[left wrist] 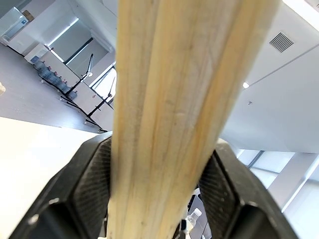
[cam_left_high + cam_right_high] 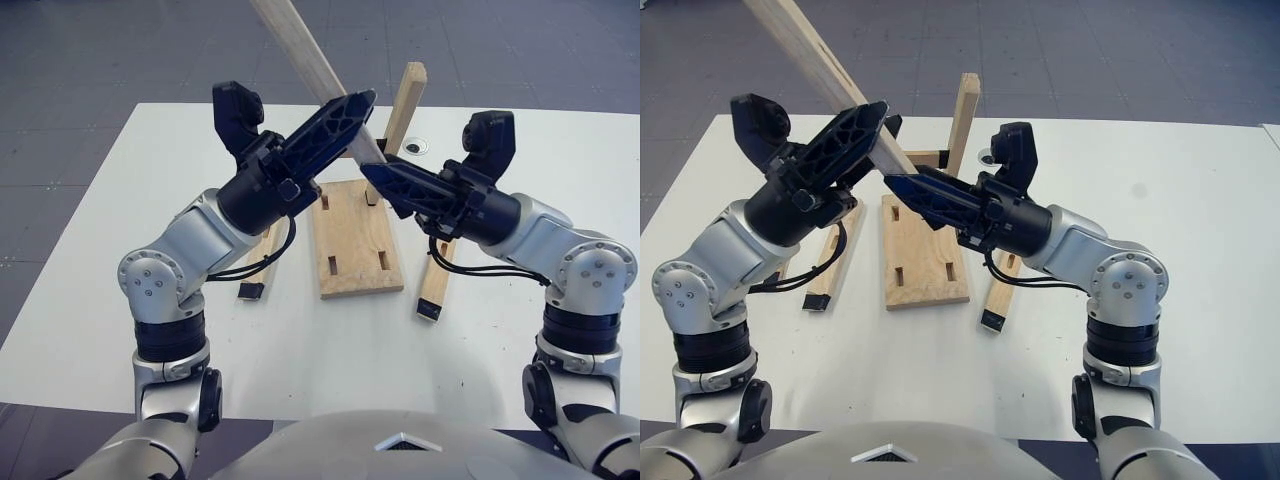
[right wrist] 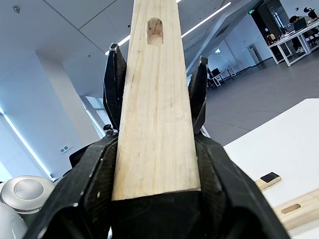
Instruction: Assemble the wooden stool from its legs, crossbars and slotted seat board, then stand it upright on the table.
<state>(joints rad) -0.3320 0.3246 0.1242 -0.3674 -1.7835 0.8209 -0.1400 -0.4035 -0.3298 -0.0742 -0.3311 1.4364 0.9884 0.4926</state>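
My left gripper (image 2: 355, 108) is shut on a long wooden leg (image 2: 295, 35) that slants up and away to the left; the left wrist view has this leg (image 1: 169, 99) pressed between both fingers (image 1: 84, 184). My right gripper (image 2: 368, 172) meets the same leg at its lower end. Its wrist view has a leg with a hole (image 3: 157, 99) clamped between its fingers (image 3: 94, 184). Under both grippers the slotted seat board (image 2: 360, 250) lies flat on the table. Another leg (image 2: 408, 95) stands upright in the board's back right slot. Two more legs lie flat, one on the left (image 2: 266, 248) and one on the right (image 2: 437, 280).
The white table (image 2: 520, 130) has a round cable hole (image 2: 414, 148) behind the right gripper. Wide bare areas lie to the far left and far right of the parts. Dark floor surrounds the table.
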